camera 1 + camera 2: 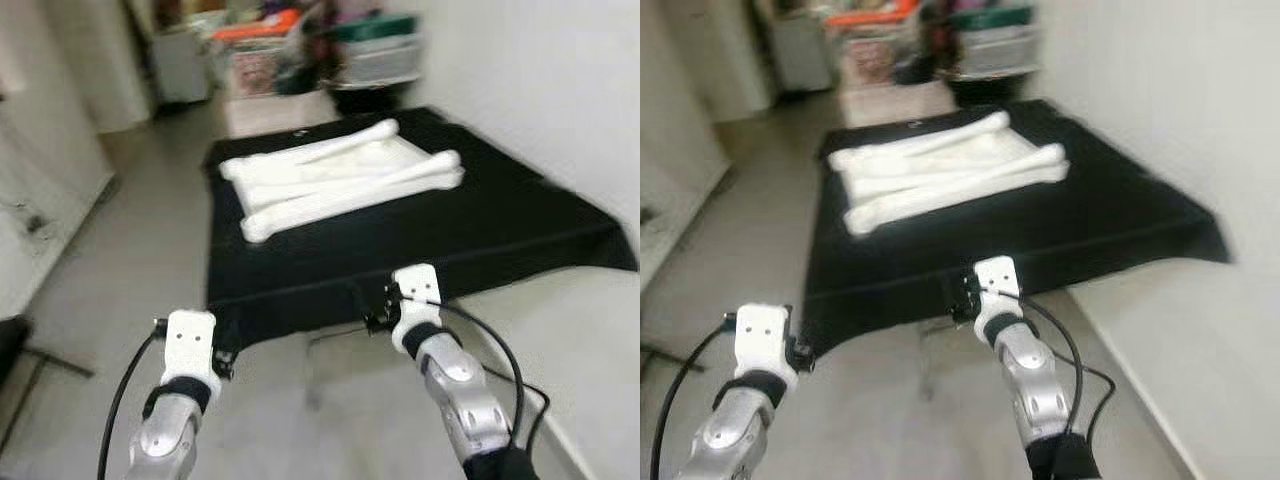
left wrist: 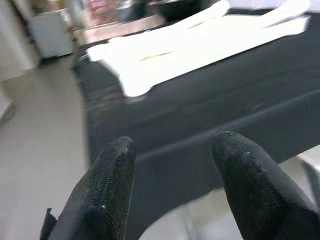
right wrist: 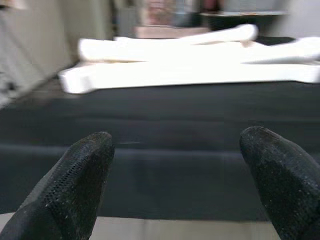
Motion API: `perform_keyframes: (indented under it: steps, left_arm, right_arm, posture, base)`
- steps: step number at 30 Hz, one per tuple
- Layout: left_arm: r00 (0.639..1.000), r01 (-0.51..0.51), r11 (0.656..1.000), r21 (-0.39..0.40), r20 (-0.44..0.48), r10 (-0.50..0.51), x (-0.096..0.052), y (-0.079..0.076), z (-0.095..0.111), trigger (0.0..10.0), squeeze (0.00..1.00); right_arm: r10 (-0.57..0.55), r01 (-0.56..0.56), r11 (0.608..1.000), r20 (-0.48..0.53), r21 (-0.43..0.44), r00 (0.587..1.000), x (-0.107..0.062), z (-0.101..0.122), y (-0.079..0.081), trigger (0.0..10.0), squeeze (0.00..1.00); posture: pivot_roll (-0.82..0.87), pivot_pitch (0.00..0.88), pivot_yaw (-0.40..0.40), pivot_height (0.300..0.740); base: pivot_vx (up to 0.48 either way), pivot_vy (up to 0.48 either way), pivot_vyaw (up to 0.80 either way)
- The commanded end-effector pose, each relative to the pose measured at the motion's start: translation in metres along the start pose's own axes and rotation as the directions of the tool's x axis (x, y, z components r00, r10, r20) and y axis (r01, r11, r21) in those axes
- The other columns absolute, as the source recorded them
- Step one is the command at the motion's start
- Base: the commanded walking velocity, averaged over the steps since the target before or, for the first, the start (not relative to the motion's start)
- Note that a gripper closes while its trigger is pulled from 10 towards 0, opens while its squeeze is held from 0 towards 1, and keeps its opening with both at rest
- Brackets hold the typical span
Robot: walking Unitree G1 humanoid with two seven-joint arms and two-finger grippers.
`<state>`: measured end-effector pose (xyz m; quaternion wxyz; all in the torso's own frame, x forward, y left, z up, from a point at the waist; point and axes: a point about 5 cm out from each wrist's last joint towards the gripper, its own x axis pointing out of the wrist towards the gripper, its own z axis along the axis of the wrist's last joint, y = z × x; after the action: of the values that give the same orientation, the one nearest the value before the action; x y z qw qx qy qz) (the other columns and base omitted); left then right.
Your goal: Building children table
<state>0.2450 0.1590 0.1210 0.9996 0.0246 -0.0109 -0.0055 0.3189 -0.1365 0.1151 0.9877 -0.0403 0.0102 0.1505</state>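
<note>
White table parts point(image 1: 340, 178) lie in a pile on a black cloth point(image 1: 480, 230) spread over a table: a flat white panel with several rounded white legs across it. Both arms reach forward short of the cloth's near edge. My left gripper point(image 2: 175, 150) is open with nothing between its fingers point(image 2: 107, 185), and it looks along the cloth toward the white panel point(image 2: 200, 45). My right gripper point(image 3: 175, 145) is also open and empty, facing the white legs point(image 3: 190, 70) from low over the cloth's near edge. Its fingertips point(image 3: 85, 165) stay apart from the parts.
A white wall point(image 1: 560, 90) runs along the right side of the cloth. Stacked storage bins and boxes point(image 1: 300, 50) stand at the far end of the room. Bare grey floor point(image 1: 140, 220) lies to the left. A black cable point(image 1: 510, 370) trails by my right arm.
</note>
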Motion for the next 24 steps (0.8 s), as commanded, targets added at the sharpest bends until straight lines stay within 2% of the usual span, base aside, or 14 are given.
perform_keyframes:
  steps: [1, 24]
  left_arm:
    - [1.0, -0.011, 1.0, 0.008, -0.007, 0.011, -0.0007, 0.0028, -0.0024, 10.0, 0.0]
    - [1.0, -0.014, 1.0, 0.009, 0.011, 0.013, 0.0018, 0.004, 0.0017, 10.0, 0.0]
  right_arm:
    - [0.026, -0.026, 1.0, 0.0, 0.004, 1.0, 0.0029, -0.0003, 0.0058, 10.0, 0.0]
    - [0.06, -0.06, 0.998, 0.032, -0.006, 0.998, 0.0046, 0.0033, 0.0084, 10.0, 0.0]
  posture:
    - [-0.04, 0.0, 0.051, 0.74]
    - [-0.04, 0.0, 0.054, 0.74]
  base:
    - [0.431, 0.0, -0.8]
    - [0.432, 0.0, 0.0]
